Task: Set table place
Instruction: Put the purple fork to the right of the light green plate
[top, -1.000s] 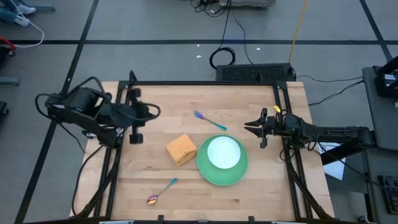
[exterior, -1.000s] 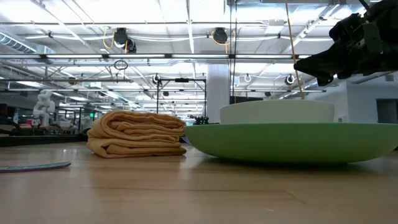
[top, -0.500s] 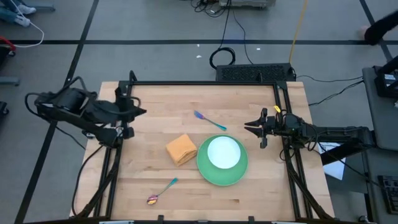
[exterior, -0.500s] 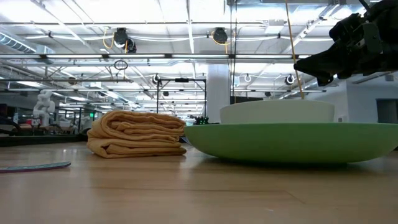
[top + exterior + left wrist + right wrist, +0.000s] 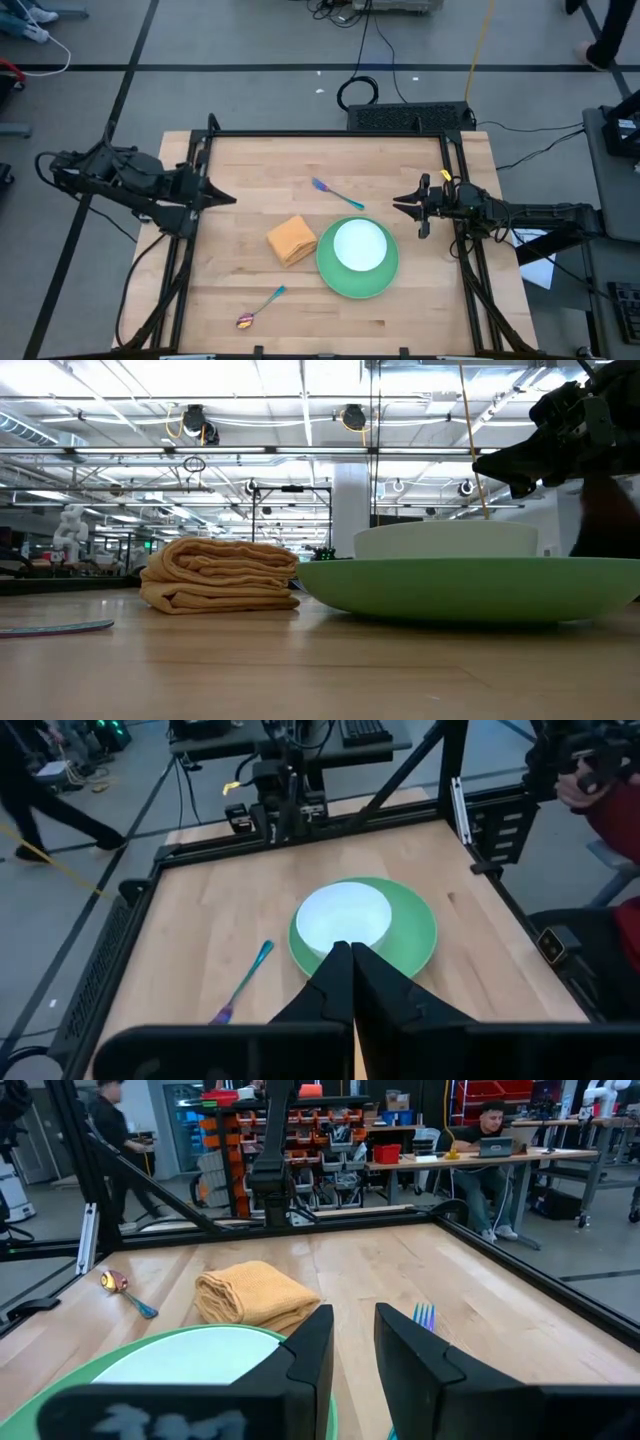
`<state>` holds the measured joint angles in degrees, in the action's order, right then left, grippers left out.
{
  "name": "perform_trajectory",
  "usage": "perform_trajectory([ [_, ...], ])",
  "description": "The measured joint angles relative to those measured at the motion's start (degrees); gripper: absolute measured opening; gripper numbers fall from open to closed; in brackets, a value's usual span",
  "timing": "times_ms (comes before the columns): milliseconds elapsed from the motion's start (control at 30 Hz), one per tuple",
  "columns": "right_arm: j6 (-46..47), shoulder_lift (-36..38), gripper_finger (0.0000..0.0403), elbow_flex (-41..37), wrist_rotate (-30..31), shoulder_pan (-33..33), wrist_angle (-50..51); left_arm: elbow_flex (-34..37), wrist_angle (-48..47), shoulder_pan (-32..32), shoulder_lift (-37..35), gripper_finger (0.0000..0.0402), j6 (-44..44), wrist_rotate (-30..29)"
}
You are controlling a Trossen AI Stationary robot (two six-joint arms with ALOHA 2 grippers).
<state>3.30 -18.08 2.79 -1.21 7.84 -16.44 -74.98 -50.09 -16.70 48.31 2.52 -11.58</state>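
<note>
A pale wooden worktop (image 5: 400, 320) inside a black frame carries the whole setting; the white bowl (image 5: 359, 245) sits in the green plate (image 5: 330, 272), with the folded orange napkin (image 5: 291, 240) just beside the plate's rim, perhaps touching it, though the overhead view is too coarse to say; the fork (image 5: 335, 192) lies near the far side of the plate, the spoon (image 5: 259, 307) well apart toward the near edge. The left claw (image 5: 227, 198) hangs at the worktop's left edge, fingers pressed together and empty; the right claw (image 5: 400, 205) waits by the right rail, slightly parted, holding nothing. The thin cutlery lies flat on the wood, so a shallow pinch could skid it away instead of lifting it.
</note>
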Motion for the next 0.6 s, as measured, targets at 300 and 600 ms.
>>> perform_trajectory([
  [300,0.11,0.0,0.0068,0.01,0.0,0.0,0.02,6.63,9.58,-0.01,-1.76,0.0,6.84,3.6],
  [600,0.06,0.0,0.0068,0.0,0.0,0.0,0.04,22.53,21.99,2.11,-10.96,0.0,14.89,10.05],
])
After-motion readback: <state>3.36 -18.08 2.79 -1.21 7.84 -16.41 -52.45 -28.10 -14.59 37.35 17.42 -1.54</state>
